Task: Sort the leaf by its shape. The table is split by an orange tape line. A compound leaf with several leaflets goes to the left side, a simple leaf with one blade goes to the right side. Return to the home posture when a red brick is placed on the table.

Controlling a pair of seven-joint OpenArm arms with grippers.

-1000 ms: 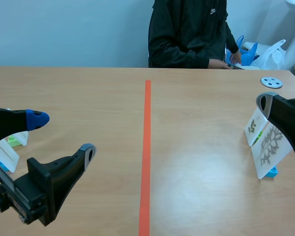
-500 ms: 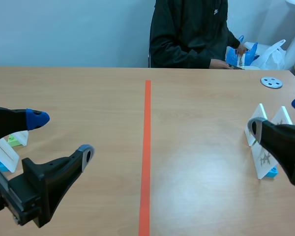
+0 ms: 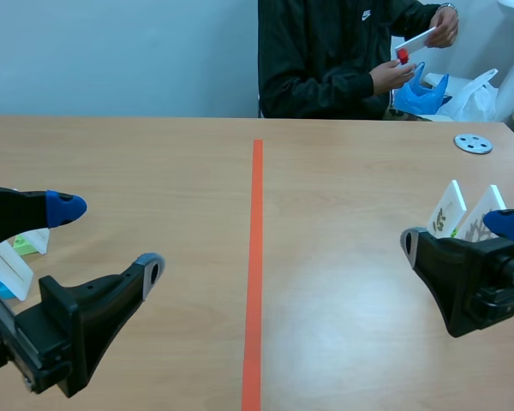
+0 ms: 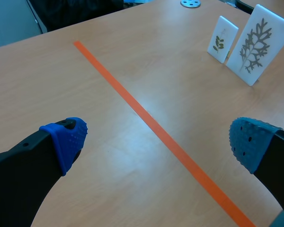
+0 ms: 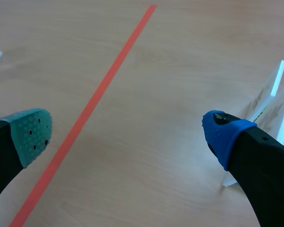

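Two white leaf cards stand upright at the table's right: a small-leaf card (image 3: 448, 210) (image 4: 223, 39) and a larger card with a branching, many-lobed leaf (image 3: 484, 212) (image 4: 253, 45). My right gripper (image 3: 458, 231) (image 5: 128, 135) hangs open just in front of them, holding nothing, and the cards (image 5: 270, 94) stand beside its blue finger. My left gripper (image 3: 107, 237) (image 4: 156, 142) is open and empty over the near left of the table. The orange tape line (image 3: 256, 257) (image 4: 156, 127) (image 5: 94, 101) runs down the middle. Across the table a person holds up a white card with a red base (image 3: 415, 43).
Two more white cards (image 3: 8, 265) stand at the left edge, one on a green base (image 3: 30, 242). A grey disc (image 3: 473, 143) lies at the far right. A blue bag (image 3: 420, 90) and a white plastic bag (image 3: 475, 98) sit beyond the table's far edge.
My right gripper has come down and back from over the two cards toward the near edge. The person has lifted a red-based card out of the blue bag. My left gripper barely shifted.
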